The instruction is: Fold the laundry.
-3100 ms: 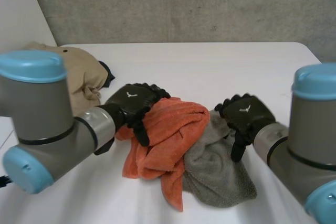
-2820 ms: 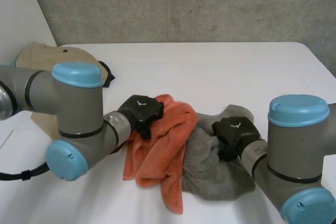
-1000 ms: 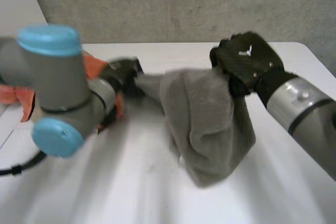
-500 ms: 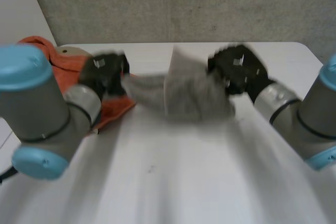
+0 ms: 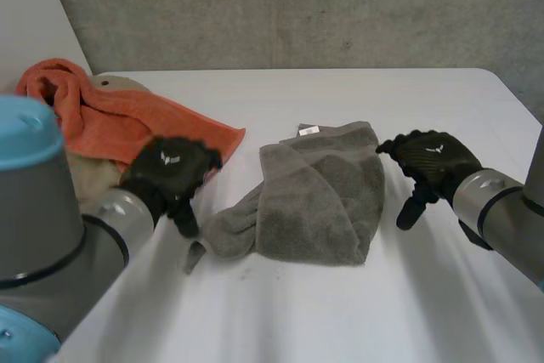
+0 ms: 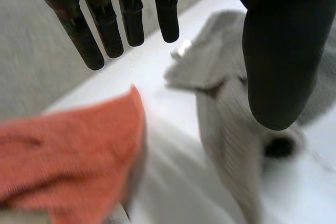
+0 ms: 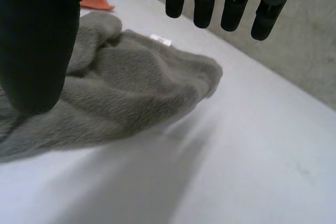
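Grey towel [image 5: 327, 197] lies between left hand [image 5: 170, 172] and right hand [image 5: 433, 159], fingers [image 7: 233, 9] straight.

A crumpled gray towel [image 5: 319, 193] lies on the white bench [image 5: 340, 303] between the left hand [image 5: 170, 172] and the right hand [image 5: 429, 163], and an orange towel [image 5: 110, 121] lies far left.

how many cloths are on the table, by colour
grey towel: 1
orange towel: 1
beige cloth: 1
total: 3
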Available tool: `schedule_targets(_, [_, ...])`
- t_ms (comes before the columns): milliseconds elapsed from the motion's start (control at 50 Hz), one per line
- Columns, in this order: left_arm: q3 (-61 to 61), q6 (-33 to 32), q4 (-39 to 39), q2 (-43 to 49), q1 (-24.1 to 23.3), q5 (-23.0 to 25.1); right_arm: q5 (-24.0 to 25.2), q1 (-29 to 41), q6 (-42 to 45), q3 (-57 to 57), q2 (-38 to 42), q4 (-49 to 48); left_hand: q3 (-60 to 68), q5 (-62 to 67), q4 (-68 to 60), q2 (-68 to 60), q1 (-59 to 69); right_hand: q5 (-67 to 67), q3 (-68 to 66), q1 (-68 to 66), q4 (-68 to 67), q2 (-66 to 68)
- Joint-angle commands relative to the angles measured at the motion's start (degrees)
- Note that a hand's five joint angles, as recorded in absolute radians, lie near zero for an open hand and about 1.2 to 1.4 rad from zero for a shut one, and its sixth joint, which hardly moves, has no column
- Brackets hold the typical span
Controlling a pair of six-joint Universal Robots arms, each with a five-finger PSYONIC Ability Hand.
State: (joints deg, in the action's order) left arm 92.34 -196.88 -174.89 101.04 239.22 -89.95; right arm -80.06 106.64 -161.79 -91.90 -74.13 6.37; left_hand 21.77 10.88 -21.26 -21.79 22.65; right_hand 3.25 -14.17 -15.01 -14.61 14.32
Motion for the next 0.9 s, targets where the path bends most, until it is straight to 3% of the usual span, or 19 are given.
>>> schedule_targets(20, [-10.24, -3.07, -2.48, 7.40, 1.16, 9.25, -0.10, 1.11, -0.11, -1.35, 1.36, -0.21, 0.55, 1.44, -1.06, -0.53, -0.33, 0.95, -0.03, 0.80, 0.41, -0.11])
schedule_targets(100, [-21.29, -7.10, 3.13, 16.96, 0.98, 15.40, -0.18, 2.08, -0.28, -1.53, 2.94, -1.44, 0.39, 1.27, -0.90, -0.37, -0.50, 2.47, -1.55, -0.71, -1.11, 1.40])
schedule_targets(260, [-40.10, -15.28, 9.12, 33.05, 0.63, 21.65, -2.81, 4.36, -1.51, -1.27, 6.80, -3.99, 4.08, 4.96, -4.59, -4.06, 3.20, 4.99, -4.07, -3.24, -3.63, 3.92])
schedule_targets(500, [-48.22, -21.18, 10.63, 44.50, -0.78, 26.40, -5.89, 9.02, -3.98, 0.49, 13.22, -9.62, 3.41, 4.29, -3.92, -3.38, 2.52, 4.99, -4.07, -3.24, -3.63, 3.92])
schedule_targets(540, [-48.22, -21.62, 10.01, 44.94, -0.95, 26.23, -6.77, 9.29, -3.36, 1.19, 14.19, -10.06, 7.93, 8.81, -8.44, -7.90, 7.04, 5.66, -4.74, -3.91, -4.30, 4.59])
schedule_targets(560, [-48.40, -21.97, 9.14, 45.29, -1.04, 25.70, -7.65, 9.55, -2.49, 1.81, 14.97, -10.32, 18.61, 19.50, -19.12, -18.59, 17.73, 12.49, -11.57, -10.74, -11.13, 11.43])
schedule_targets(620, [-49.01, -21.97, 7.55, 45.38, -1.13, 24.04, -8.44, 9.64, -1.08, 2.69, 15.77, -11.02, 49.90, 50.79, -50.41, -49.88, 49.02, 40.55, -39.63, -38.80, -39.19, 39.48])
schedule_targets(640, [-49.54, -21.62, 6.16, 45.12, -1.22, 21.94, -8.27, 9.55, -0.29, 3.56, 16.29, -11.98, 58.15, 59.04, -58.66, -58.13, 57.27, 57.47, -56.55, -55.72, -56.11, 56.40])
schedule_targets(680, [-50.07, -21.01, 4.39, 44.25, -1.30, 18.77, -8.10, 9.38, 0.51, 4.53, 16.91, -12.52, 58.23, 59.12, -58.74, -58.21, 57.35, 66.73, -65.80, -64.97, -65.36, 65.66])
schedule_targets(720, [-50.25, -19.43, 1.24, 42.15, -1.30, 13.69, -8.36, 9.03, 1.38, 6.89, 17.61, -12.61, 58.23, 59.12, -58.74, -58.21, 57.35, 66.75, -65.83, -64.99, -65.39, 65.68])
schedule_targets(800, [-48.41, -16.10, -3.51, 35.66, -0.87, 8.14, -8.88, 7.45, 1.57, 11.72, 17.10, -12.17, 58.23, 59.12, -58.74, -58.21, 57.35, 66.75, -65.83, -64.99, -65.39, 65.68])
schedule_targets(900, [-42.26, -10.73, -6.42, 25.36, -0.16, 8.64, -8.71, 5.95, 0.51, 16.05, 13.41, -12.34, 58.23, 59.12, -58.74, -58.21, 57.35, 66.75, -65.83, -64.99, -65.39, 65.68])
